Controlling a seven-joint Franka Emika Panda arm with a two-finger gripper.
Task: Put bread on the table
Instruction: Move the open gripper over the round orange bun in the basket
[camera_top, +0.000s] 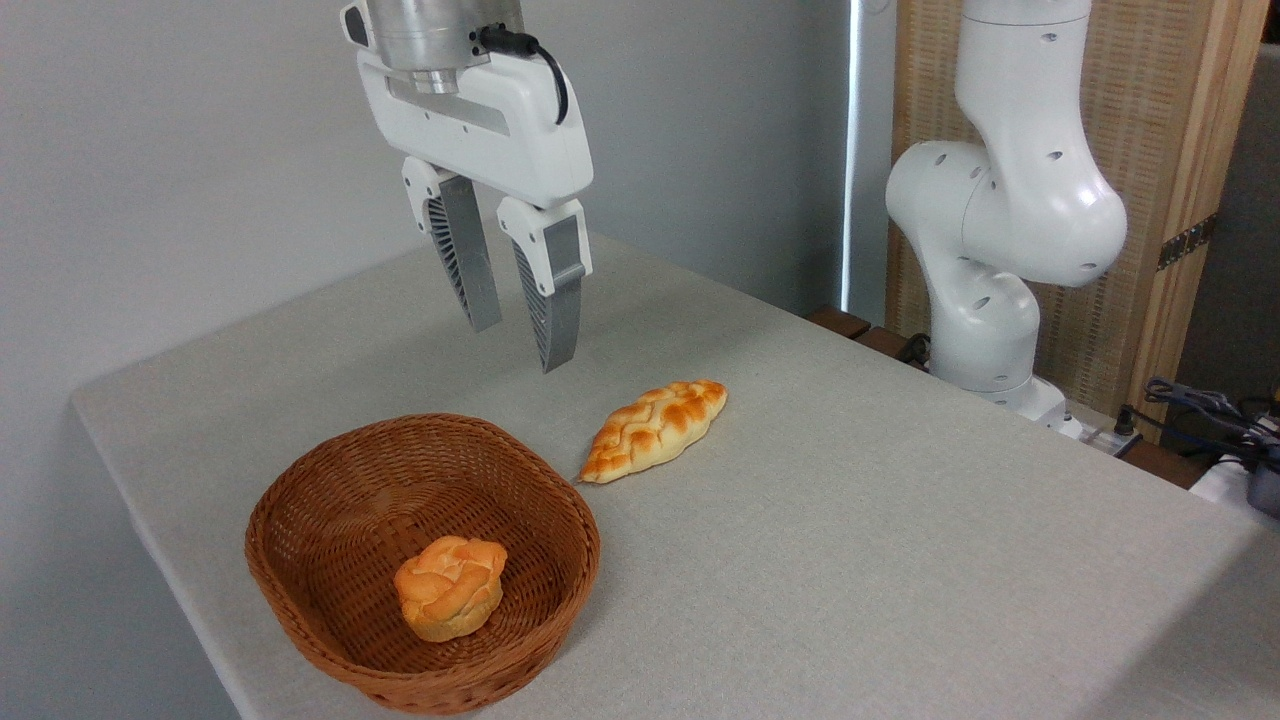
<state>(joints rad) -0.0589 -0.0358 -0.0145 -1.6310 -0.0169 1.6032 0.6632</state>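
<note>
- On the desk (850, 560), a broad top covered in plain grey-beige cloth, stand a wicker basket (300, 560) and a braided loaf (654, 430).
- The bread (449, 586), a small round bun with a lumpy golden-orange top and paler sides, lies inside the basket, on its floor towards the near right wall.
- The basket is brown, oval and woven; it sits near the front left corner of the desk.
- The braided loaf, long and leaf-shaped, rests directly on the cloth just beyond and to the right of the basket rim, its pointed end near the rim but apart from it.
- The gripper (522, 345) hangs in the air above the desk, behind the basket and to the left of the braided loaf, its jaws pointing down.
- The jaws stand parted with a clear gap between the two ribbed fingers (466, 262), and they hold nothing.
- The arm's white base (985, 250) rises at the far right edge of the desk, before a wooden panel (1140, 200).
</note>
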